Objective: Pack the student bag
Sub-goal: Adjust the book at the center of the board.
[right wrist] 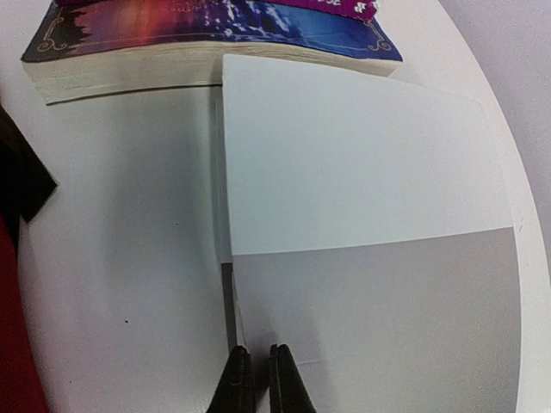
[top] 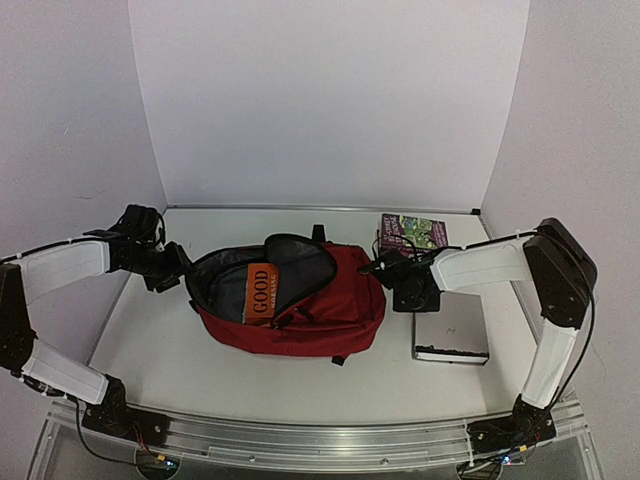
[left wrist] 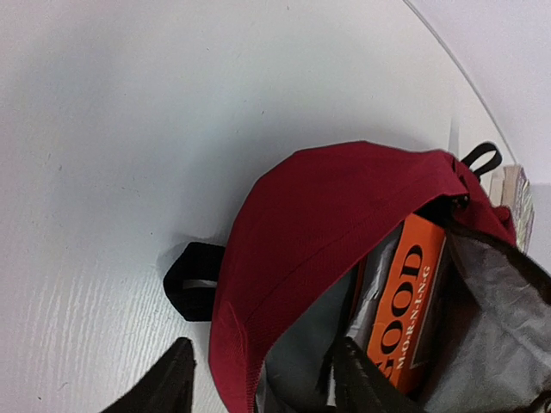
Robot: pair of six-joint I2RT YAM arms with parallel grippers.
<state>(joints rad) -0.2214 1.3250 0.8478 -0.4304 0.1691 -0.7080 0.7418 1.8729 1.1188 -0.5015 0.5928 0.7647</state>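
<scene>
Student bag (top: 320,300) lies on the tabletop (top: 300,385), long axis left to right, its open mouth at the left end effector (top: 178,272), jaws apart astride the rim; the right end effector (right wrist: 256,370), closed tight, is nearer the grey book (right wrist: 370,258) beside it

Orange bk (top: 261,293) btm inside student bag (top: 340,312)

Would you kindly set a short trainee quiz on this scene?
1. True or false: the orange book sits inside the bag.
2. Which lies nearest the right gripper? A) grey book B) purple book C) orange book
3. Fill in: the left gripper has one finger inside the bag and one outside, on either side of its ____.
Key: 1 true; 2 A; 3 rim.
</scene>
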